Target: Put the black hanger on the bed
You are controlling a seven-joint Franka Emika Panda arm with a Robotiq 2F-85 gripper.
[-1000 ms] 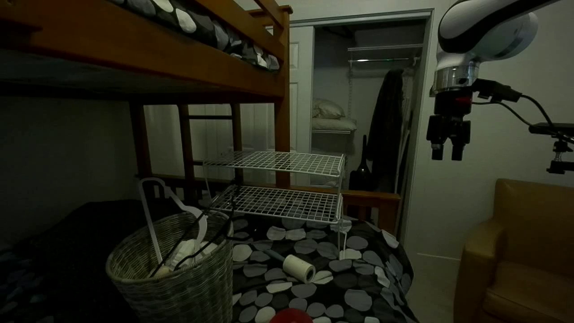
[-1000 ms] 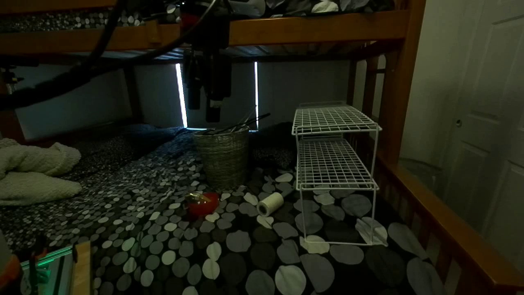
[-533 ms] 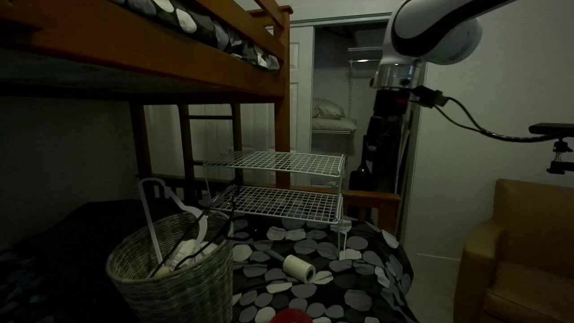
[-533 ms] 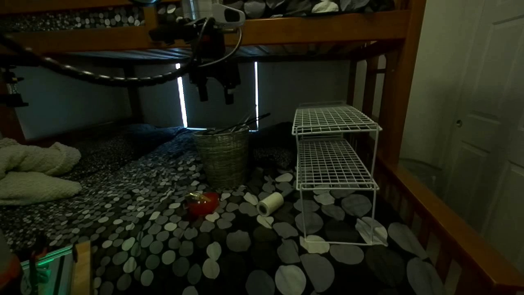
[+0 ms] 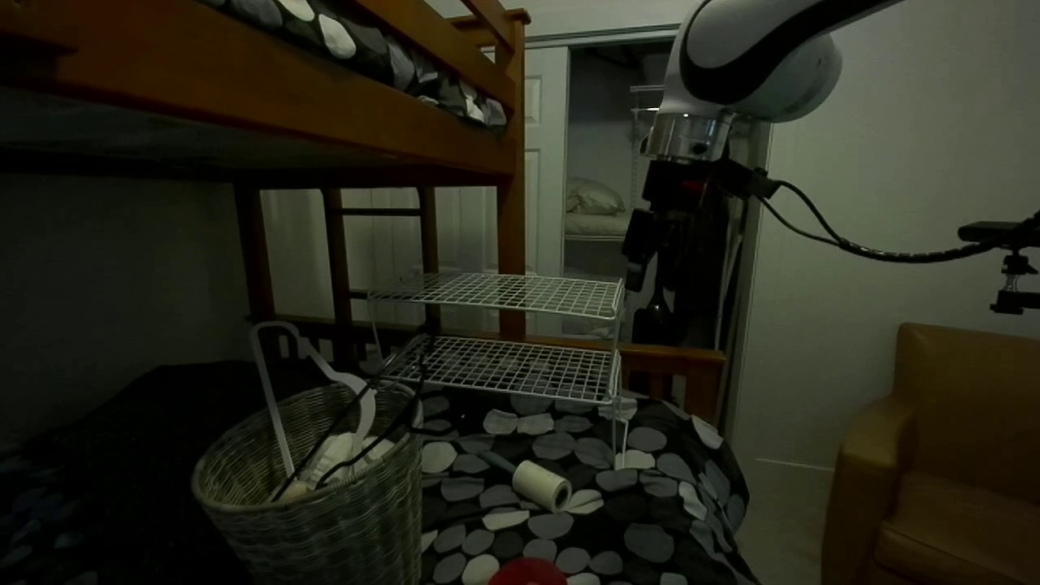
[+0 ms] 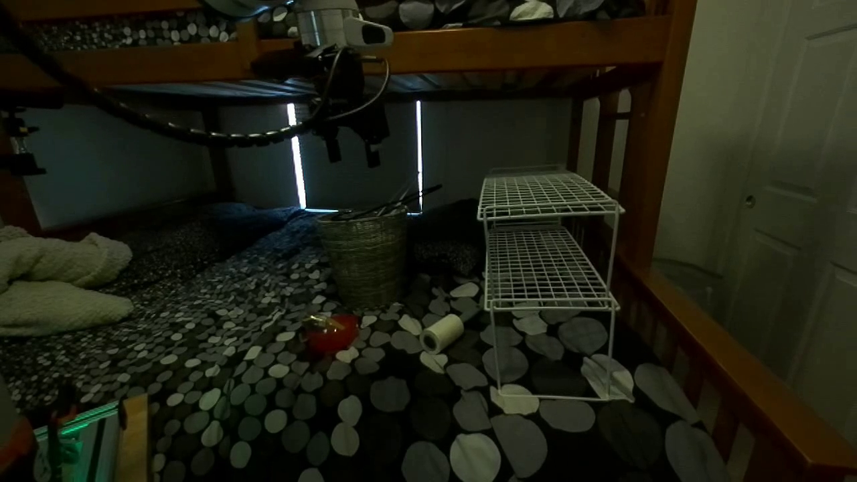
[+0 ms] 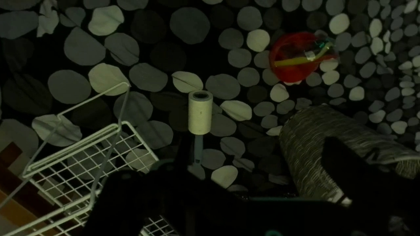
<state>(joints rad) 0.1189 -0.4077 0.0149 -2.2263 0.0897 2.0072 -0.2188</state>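
Gripper (image 6: 353, 154), fingers apart with nothing between them, held higher than the basket (image 5: 341, 536) and not touching it. Such height would let the fingertips pass over the basket's rim and its projecting contents; the gap should suit a thin bar. The black hanger (image 5: 327, 440) lies part inside the basket, part out over the rim, slanting upward, probably because it is too wide to settle flat within. The slant helps: the raised part offers a grip without reaching into the basket. A white hanger (image 5: 273, 406) rises from the same basket close by, and could snag during lifting; whether the two touch cannot be told. The basket itself stands upright on the bed (image 6: 281, 415), so the carry past its wall should be short. A roller (image 5: 540, 486) and a wire rack (image 6: 552, 307), both near the basket, leave less bare bed for setting down.
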